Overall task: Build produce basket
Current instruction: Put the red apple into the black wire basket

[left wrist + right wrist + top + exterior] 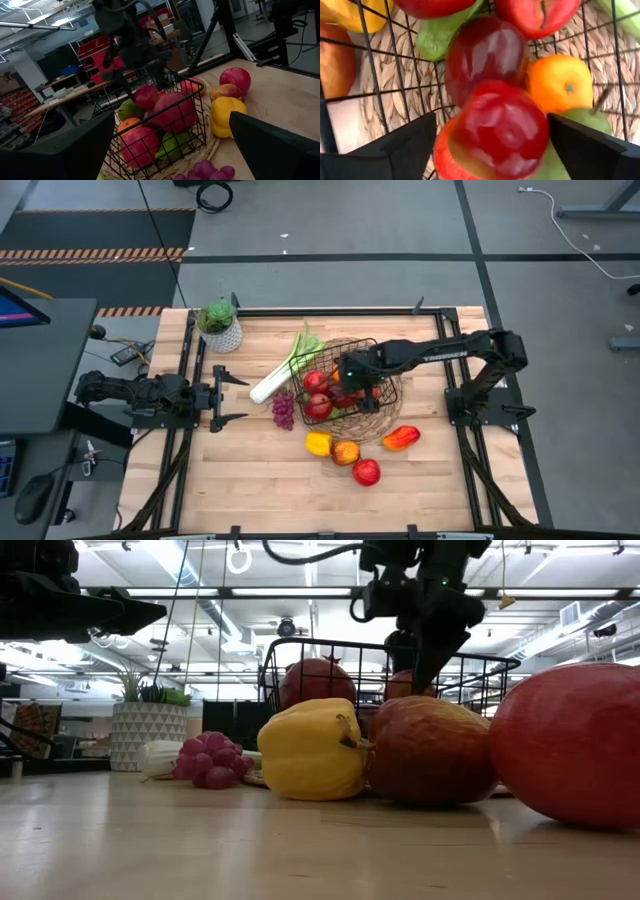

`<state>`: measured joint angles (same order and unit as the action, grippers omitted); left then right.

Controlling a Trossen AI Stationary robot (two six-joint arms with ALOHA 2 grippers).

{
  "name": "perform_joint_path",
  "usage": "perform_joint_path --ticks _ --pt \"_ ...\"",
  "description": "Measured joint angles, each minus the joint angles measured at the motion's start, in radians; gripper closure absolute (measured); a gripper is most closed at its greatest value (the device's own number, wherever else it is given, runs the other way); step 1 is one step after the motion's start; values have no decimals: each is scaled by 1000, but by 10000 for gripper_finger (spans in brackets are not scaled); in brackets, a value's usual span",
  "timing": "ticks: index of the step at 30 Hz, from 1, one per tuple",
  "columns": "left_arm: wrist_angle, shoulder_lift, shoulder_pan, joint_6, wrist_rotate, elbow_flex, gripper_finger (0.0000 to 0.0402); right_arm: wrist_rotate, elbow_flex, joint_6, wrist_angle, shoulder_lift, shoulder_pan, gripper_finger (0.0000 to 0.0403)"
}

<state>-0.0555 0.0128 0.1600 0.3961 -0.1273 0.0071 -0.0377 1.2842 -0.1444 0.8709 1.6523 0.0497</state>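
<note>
The dark wire basket (392,416) on its wicker base stands mid-table. In it lie red apples (502,132), an orange (560,82) and a green pear (172,145). My right gripper (350,370) hangs open over the basket, pointing steeply down. Its fingers (405,147) stand on either side of the topmost red apple without touching it. Beside the basket lie a leek (283,372), purple grapes (284,410), a yellow pepper (318,443), an apple (346,452), another red apple (366,471) and a red pepper (400,438). My left gripper (226,395) waits open at the table's left.
A leafy plant in a white pot (220,327) stands at the far left corner. Bare wood lies along the near edge and at the near left of the table (230,480). The loose fruit crowds the basket's near side.
</note>
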Motion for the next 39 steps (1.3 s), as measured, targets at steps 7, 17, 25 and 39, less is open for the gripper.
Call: perform_joint_path --ticks 7,17,25,39 --pt "0 0 0 0 0 0 2 63 66 -84 65 33 -1 22" --pt "0 0 0 0 0 0 2 -80 156 -51 39 -64 -2 23" --pt "0 0 0 0 0 0 2 226 157 11 -51 -134 -158 23" --pt "0 -1 0 0 0 0 2 157 -37 59 -381 -82 -435 23"
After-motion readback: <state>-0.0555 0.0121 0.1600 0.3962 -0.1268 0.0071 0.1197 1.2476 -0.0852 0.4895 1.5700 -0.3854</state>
